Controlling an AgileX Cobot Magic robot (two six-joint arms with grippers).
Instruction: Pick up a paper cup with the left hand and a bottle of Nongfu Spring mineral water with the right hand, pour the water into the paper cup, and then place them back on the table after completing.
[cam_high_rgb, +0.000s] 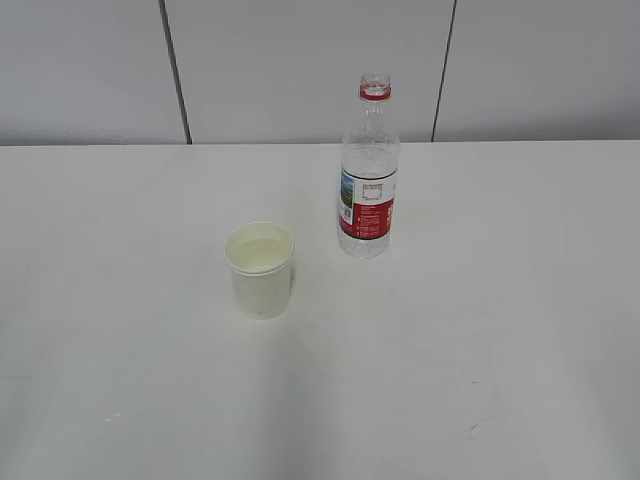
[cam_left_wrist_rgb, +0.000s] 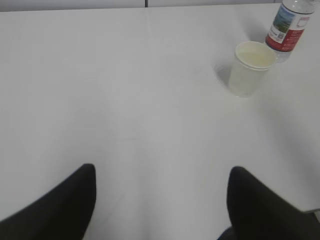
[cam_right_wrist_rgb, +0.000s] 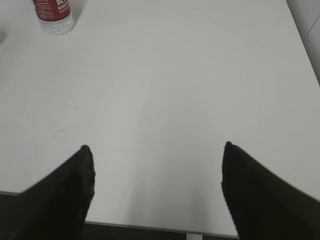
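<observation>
left hand (cam_left_wrist_rgb: 160, 172): fingers spread | right hand (cam_right_wrist_rgb: 155, 150): fingers spread

You see a matt white paper cup (cam_high_rgb: 260, 270) with a smooth rolled rim; its wall looks faintly waxy in the left wrist view (cam_left_wrist_rgb: 247, 70). The bottle (cam_high_rgb: 368, 170) is clear, glossy plastic, ribbed and dimpled at the base (cam_right_wrist_rgb: 56, 22), with a red plastic neck ring and a smooth printed film label in red and white. The table (cam_high_rgb: 500, 330) is a smooth, matt white top with a few faint specks and scuffs. The left gripper (cam_left_wrist_rgb: 160, 200) fingers look matt black; the right gripper (cam_right_wrist_rgb: 156, 192) fingers show a fine, rough weave-like texture.
</observation>
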